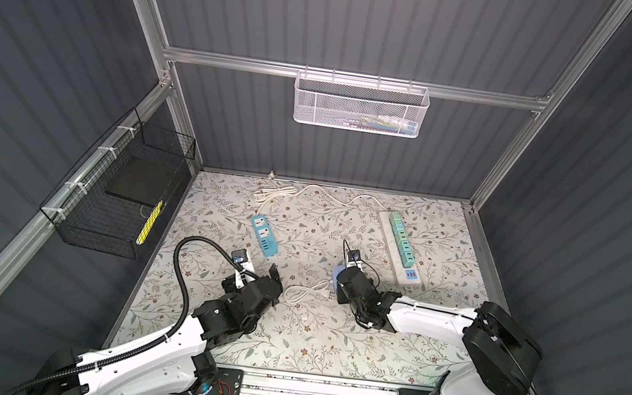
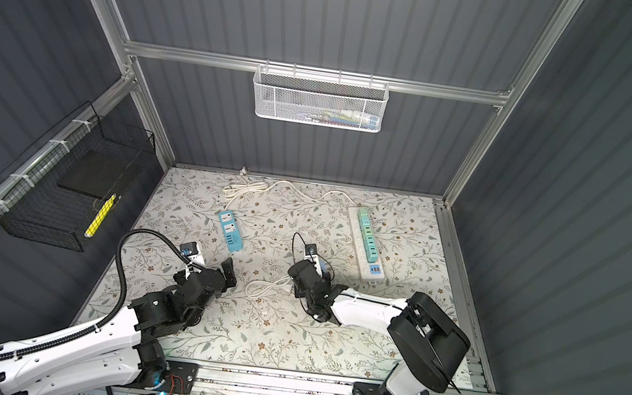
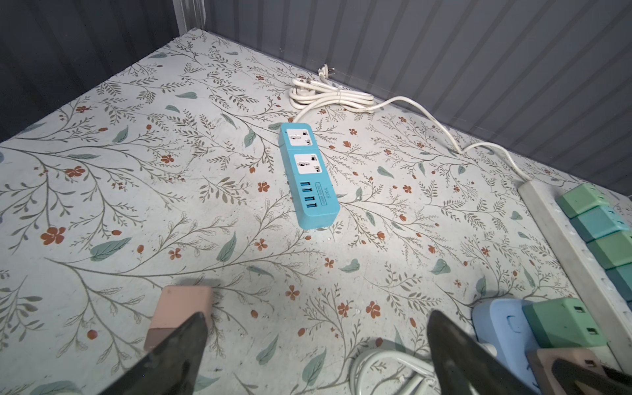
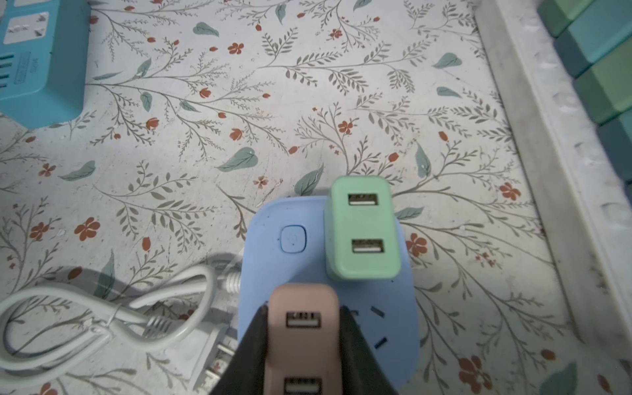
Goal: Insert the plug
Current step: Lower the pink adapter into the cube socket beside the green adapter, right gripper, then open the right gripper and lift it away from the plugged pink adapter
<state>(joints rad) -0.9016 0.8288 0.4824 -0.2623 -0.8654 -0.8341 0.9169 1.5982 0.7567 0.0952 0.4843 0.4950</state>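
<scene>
Right gripper (image 4: 302,311) clamped on pink plug (image 4: 302,345) at blue socket block (image 4: 393,307), just beside green plug (image 4: 360,229), right of table centre; can't tell if seated. Left gripper (image 3: 318,316) spread wide, holding nothing, just beside second pink plug (image 3: 181,306).

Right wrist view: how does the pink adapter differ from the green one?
Colour: the pink adapter is salmon, the green adapter mint. Grip: the right gripper is shut on the pink adapter; the green adapter is untouched. Place: the green adapter stands on the blue hub beside its button; the pink adapter is over the hub's other end, seated or not I cannot tell. Both are similar blocks with two USB ports.
</scene>
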